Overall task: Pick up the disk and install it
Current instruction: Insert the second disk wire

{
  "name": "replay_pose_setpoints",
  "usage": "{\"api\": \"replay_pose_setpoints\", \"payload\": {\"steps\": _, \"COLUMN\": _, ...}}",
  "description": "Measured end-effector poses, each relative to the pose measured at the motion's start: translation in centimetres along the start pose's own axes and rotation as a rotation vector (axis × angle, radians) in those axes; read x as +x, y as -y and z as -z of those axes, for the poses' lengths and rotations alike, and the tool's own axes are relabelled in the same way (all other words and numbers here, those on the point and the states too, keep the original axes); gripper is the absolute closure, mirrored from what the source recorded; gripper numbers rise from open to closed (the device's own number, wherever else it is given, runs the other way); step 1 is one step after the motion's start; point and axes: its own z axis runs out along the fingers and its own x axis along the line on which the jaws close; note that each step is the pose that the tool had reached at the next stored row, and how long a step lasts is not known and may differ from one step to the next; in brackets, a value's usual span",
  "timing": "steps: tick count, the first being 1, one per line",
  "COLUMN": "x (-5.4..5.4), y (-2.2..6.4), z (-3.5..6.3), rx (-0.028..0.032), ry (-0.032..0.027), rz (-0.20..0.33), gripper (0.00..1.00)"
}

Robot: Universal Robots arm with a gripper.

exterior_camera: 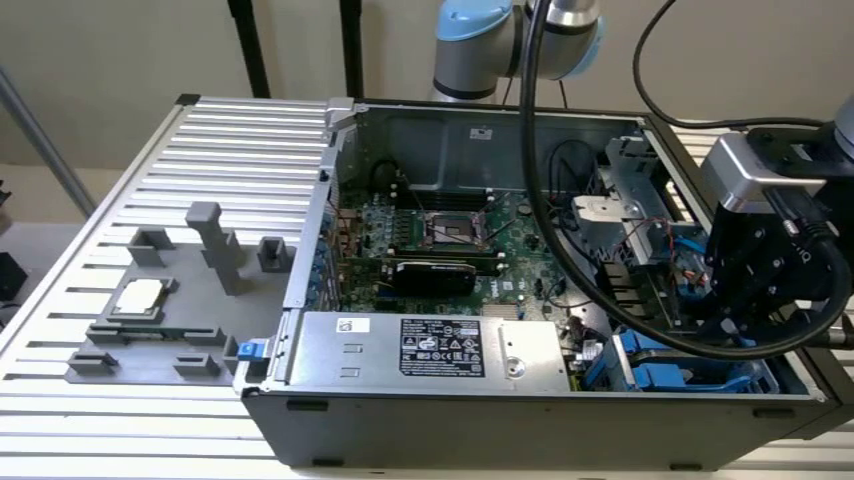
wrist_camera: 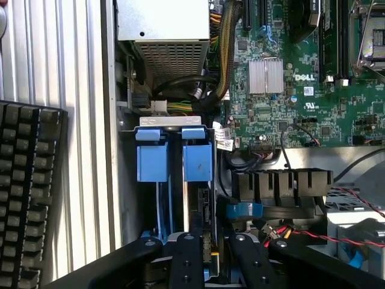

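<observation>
The fingers [wrist_camera: 207,256] reach down into the drive bay at the corner of the open computer case [exterior_camera: 534,410], and whether they grip anything or stand apart cannot be told: in the wrist view their black links close in around the near end of a narrow upright part, but the contact itself is hidden. Straight ahead of the fingers stand two blue carrier tabs [wrist_camera: 174,159] side by side in the bay, each topping a slim vertical slot. The disk [wrist_camera: 201,211] appears to be the edge-on piece in the slot directly between the fingers, under the tab nearer the motherboard; its label face is not visible, so this cannot be confirmed. Beyond the tabs sits the power supply [wrist_camera: 162,42] with its perforated grille and a bundle of black and yellow cables. To one side of the fingers lies the green motherboard [wrist_camera: 301,90] with a small finned heatsink [wrist_camera: 265,76]; to the other, outside the case wall, a black keyboard [wrist_camera: 27,192] rests on the ribbed tabletop [wrist_camera: 78,120].

In the exterior view the gripper [exterior_camera: 761,290] hangs over the case's corner at the exterior view's right. Well apart from it, across the case, a grey fixture [exterior_camera: 174,300] on the tabletop carries a small square silver chip [exterior_camera: 140,297].
</observation>
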Motion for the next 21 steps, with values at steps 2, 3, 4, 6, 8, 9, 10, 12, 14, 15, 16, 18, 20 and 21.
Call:
{"api": "replay_pose_setpoints", "payload": {"steps": 2, "x": 0.0, "y": 0.00, "z": 0.00, "rx": 0.0000, "ry": 0.0001, "rz": -0.001, "gripper": 0.00}}
{"api": "replay_pose_setpoints", "payload": {"steps": 3, "x": 0.0, "y": 0.00, "z": 0.00, "rx": 0.0000, "ry": 0.0001, "rz": -0.001, "gripper": 0.00}}
{"api": "replay_pose_setpoints", "payload": {"steps": 4, "x": 0.0, "y": 0.00, "z": 0.00, "rx": 0.0000, "ry": 0.0001, "rz": -0.001, "gripper": 0.00}}
{"api": "replay_pose_setpoints", "payload": {"steps": 6, "x": 0.0, "y": 0.00, "z": 0.00, "rx": 0.0000, "ry": 0.0001, "rz": -0.002, "gripper": 0.00}}
{"api": "replay_pose_setpoints", "payload": {"steps": 8, "x": 0.0, "y": -0.01, "z": 0.33, "rx": -0.0004, "ry": 0.0000, "rz": -0.002, "gripper": 0.00}}
{"api": "replay_pose_setpoints", "payload": {"steps": 9, "x": 0.0, "y": -0.03, "z": 0.74, "rx": -0.0007, "ry": 0.0004, "rz": -0.002, "gripper": 0.00}}
{"api": "replay_pose_setpoints", "payload": {"steps": 10, "x": 0.0, "y": -0.05, "z": 1.21, "rx": -0.0010, "ry": 0.0007, "rz": -0.003, "gripper": 0.00}}
{"api": "replay_pose_setpoints", "payload": {"steps": 12, "x": -0.1, "y": -0.06, "z": 2.10, "rx": -0.0012, "ry": 0.0008, "rz": -0.003, "gripper": 0.00}}
{"api": "replay_pose_setpoints", "payload": {"steps": 14, "x": -0.1, "y": -0.08, "z": 2.76, "rx": -0.0014, "ry": 0.0012, "rz": -0.003, "gripper": 0.00}}
{"api": "replay_pose_setpoints", "payload": {"steps": 15, "x": -0.1, "y": -0.09, "z": 2.83, "rx": -0.0015, "ry": 0.0016, "rz": -0.002, "gripper": 0.00}}
{"api": "replay_pose_setpoints", "payload": {"steps": 16, "x": -0.1, "y": -0.14, "z": 2.84, "rx": -0.0016, "ry": 0.0017, "rz": -0.003, "gripper": 0.00}}
{"api": "replay_pose_setpoints", "payload": {"steps": 18, "x": -0.1, "y": -0.36, "z": 2.84, "rx": -0.0015, "ry": 0.0016, "rz": -0.003, "gripper": 0.00}}
{"api": "replay_pose_setpoints", "payload": {"steps": 20, "x": -0.1, "y": -0.73, "z": 2.84, "rx": -0.0016, "ry": 0.0015, "rz": -0.003, "gripper": 0.00}}
{"api": "replay_pose_setpoints", "payload": {"steps": 21, "x": -0.1, "y": -0.92, "z": 2.83, "rx": -0.0015, "ry": 0.0016, "rz": -0.003, "gripper": 0.00}}
